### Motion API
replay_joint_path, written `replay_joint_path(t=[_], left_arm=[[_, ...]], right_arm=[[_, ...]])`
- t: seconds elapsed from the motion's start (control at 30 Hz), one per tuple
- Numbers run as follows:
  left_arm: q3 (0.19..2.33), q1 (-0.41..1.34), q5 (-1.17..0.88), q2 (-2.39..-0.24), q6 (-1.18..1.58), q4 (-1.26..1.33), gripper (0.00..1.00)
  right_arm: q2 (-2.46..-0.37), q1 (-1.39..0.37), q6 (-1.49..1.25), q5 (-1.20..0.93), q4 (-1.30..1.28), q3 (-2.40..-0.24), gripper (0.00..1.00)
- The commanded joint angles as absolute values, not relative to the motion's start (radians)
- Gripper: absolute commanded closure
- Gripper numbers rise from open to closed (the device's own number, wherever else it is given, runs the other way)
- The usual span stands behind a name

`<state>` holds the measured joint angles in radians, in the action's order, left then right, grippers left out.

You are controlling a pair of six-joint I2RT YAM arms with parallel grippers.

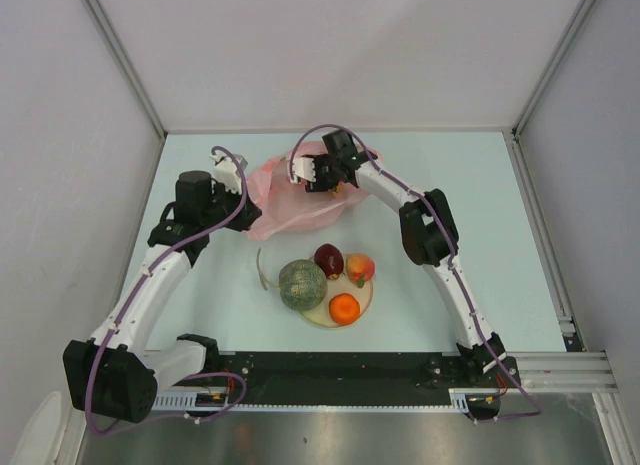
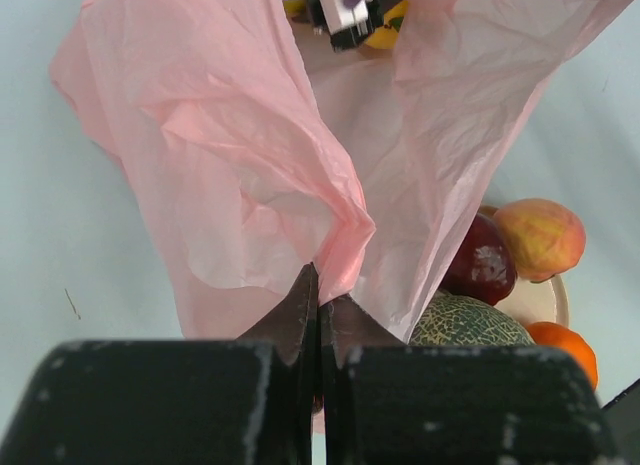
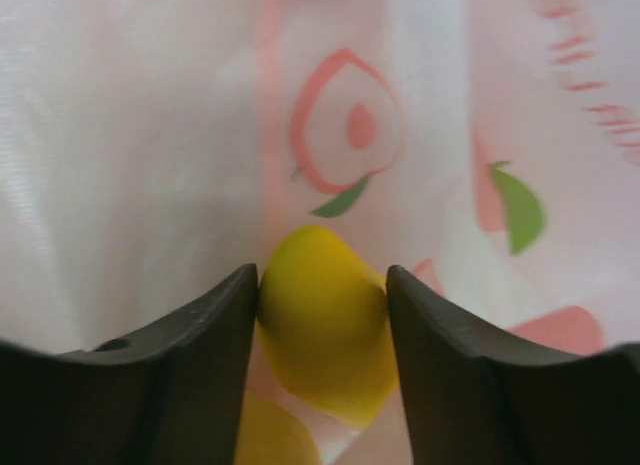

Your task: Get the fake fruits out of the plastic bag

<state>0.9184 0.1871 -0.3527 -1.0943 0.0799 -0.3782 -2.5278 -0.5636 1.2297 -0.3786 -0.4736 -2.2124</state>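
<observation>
Toward the table's (image 1: 480,235) near edge, the cream plate (image 1: 322,316) carries the dark red apple (image 1: 328,259), peach (image 1: 360,269) and orange (image 1: 344,308), with the netted melon (image 1: 302,284) at its left rim. All four are already out. Behind them, the left gripper (image 2: 318,290) is clamped shut on a fold of the pink plastic bag (image 2: 230,165). Nearer the far edge, the right gripper (image 3: 322,285) is inside the bag, its jaws pressed against both sides of a yellow fake fruit (image 3: 325,335). This looks like the extraction step. The next move calls for a firm hold and a lift clear of the film.

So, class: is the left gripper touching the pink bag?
Touching. The left wrist view shows the left gripper shut, pinching a fold of the plastic bag between its tips.
</observation>
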Motion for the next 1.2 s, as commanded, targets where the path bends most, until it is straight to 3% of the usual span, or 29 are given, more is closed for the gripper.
replay_joint_path(t=[0.0,0.37,0.57,0.87,1.13,1.17], left_arm=[[0.936,0.172,-0.374,-1.089,0.101,-0.347,1.00],[0.940,0.161,-0.393,-1.108,0.129,-0.319,1.00],[0.943,0.161,-0.403,-1.120,0.144,-0.307,1.00],[1.043,0.163,-0.408,-1.183,0.161,-0.291,1.00],[1.164,0.163,-0.407,-1.259,0.170,-0.296,1.00],[1.167,0.163,-0.410,-1.262,0.169,-0.298,1.00]], right_arm=[[-2.482,-0.538,1.114,-0.399,-0.293,-2.223,0.48],[-2.228,-0.523,0.507,-0.564,-0.198,-2.117,0.79],[-2.129,-0.518,0.269,-0.652,-0.157,-2.005,0.79],[-2.212,-0.512,0.005,-0.689,-0.057,-1.960,0.75],[-2.255,-0.541,0.074,-0.557,-0.112,-1.866,0.73],[-2.256,-0.540,0.077,-0.522,-0.113,-1.853,0.69]])
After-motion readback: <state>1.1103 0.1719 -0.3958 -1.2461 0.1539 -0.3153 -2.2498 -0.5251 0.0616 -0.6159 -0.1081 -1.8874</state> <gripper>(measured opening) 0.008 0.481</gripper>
